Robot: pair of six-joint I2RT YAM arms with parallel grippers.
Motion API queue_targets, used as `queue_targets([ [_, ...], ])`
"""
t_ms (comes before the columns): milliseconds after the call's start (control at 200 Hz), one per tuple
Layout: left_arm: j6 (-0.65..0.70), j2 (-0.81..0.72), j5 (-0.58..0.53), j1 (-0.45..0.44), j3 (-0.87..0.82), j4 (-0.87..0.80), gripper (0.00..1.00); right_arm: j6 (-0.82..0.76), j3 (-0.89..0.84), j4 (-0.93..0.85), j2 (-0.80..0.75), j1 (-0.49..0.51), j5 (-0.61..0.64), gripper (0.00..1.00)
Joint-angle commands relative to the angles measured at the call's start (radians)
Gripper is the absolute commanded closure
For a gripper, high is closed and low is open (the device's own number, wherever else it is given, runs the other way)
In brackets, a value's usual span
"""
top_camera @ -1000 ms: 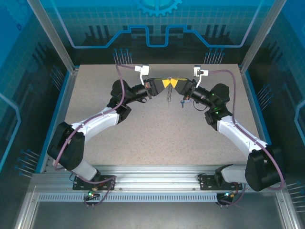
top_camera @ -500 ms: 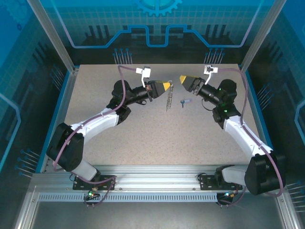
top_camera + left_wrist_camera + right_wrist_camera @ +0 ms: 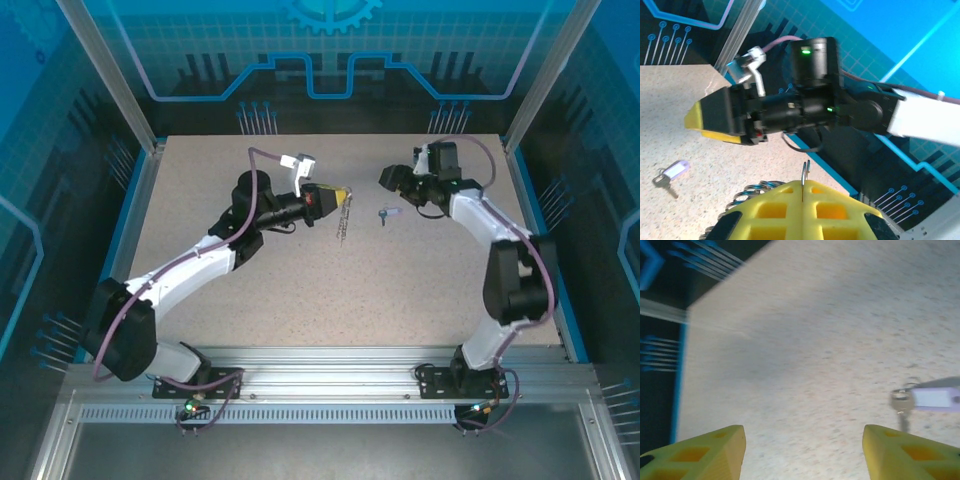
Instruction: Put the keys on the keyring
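My left gripper (image 3: 341,194) is shut on the keyring (image 3: 804,174), whose thin metal loop pokes up from between the yellow fingers (image 3: 775,210). The keyring's chain (image 3: 343,226) hangs down toward the table, and its links (image 3: 751,192) curl beside the left finger. The key (image 3: 387,213) lies on the table, all metal, with a pale lilac tag on a small ring; it also lies low left in the left wrist view (image 3: 671,172) and at the right edge of the right wrist view (image 3: 925,400). My right gripper (image 3: 389,180) hovers open just behind the key, its yellow fingers (image 3: 710,450) wide apart with nothing between them.
The speckled beige table (image 3: 300,290) is bounded by blue side rails (image 3: 118,240) and a dark back wall. The right arm (image 3: 810,100) crosses the left wrist view close ahead of the keyring.
The two grippers, which met at the table's middle, have parted. The right arm swung back and turned toward the key lying on the table. The left gripper shifted slightly with the keyring.
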Motion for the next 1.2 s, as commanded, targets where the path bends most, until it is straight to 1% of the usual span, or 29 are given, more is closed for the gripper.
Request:
queue_targets([
  [0,0.041,-0.051,-0.028,0.012,-0.043,-0.01,1.0,-0.07,0.118,-0.159,0.138,-0.011,0.115,0.4],
  [110,0.028,-0.066,-0.025,0.021,-0.072,0.005,1.0,-0.086,0.248,-0.186,0.282,-0.007,0.144,0.46],
  [190,0.023,-0.076,-0.021,0.028,-0.084,0.008,1.0,-0.096,0.335,-0.218,0.362,0.0,0.162,0.49],
  [320,0.017,-0.089,-0.018,0.04,-0.096,0.011,1.0,-0.095,0.457,-0.277,0.48,0.01,0.176,0.49],
  [400,0.013,-0.093,-0.015,0.048,-0.096,0.011,1.0,-0.085,0.481,-0.295,0.519,0.011,0.183,0.49],
  [505,0.012,-0.101,-0.012,0.053,-0.096,0.013,1.0,-0.075,0.447,-0.288,0.519,0.016,0.179,0.49],
  [615,0.009,-0.099,-0.01,0.055,-0.093,0.016,1.0,-0.075,0.374,-0.264,0.479,0.021,0.175,0.49],
  [760,-0.01,-0.093,0.0,0.055,-0.098,0.036,1.0,-0.064,0.222,-0.218,0.381,0.033,0.159,0.5],
  [835,-0.014,-0.095,0.0,0.055,-0.102,0.041,1.0,-0.053,0.129,-0.187,0.313,0.044,0.141,0.51],
  [915,-0.014,-0.098,-0.001,0.055,-0.103,0.042,1.0,-0.036,0.015,-0.136,0.23,0.062,0.092,0.54],
  [990,-0.012,-0.101,0.0,0.056,-0.102,0.037,1.0,-0.019,-0.091,-0.079,0.126,0.088,0.035,0.56],
  [1055,-0.008,-0.101,0.001,0.057,-0.1,0.029,1.0,-0.005,-0.17,-0.046,0.03,0.113,0.014,0.56],
  [1105,-0.005,-0.1,-0.002,0.058,-0.099,0.027,1.0,-0.002,-0.209,-0.035,-0.035,0.124,0.027,0.55],
  [1195,-0.006,-0.09,0.001,0.059,-0.092,0.029,1.0,-0.018,-0.216,-0.06,-0.098,0.119,0.108,0.53],
])
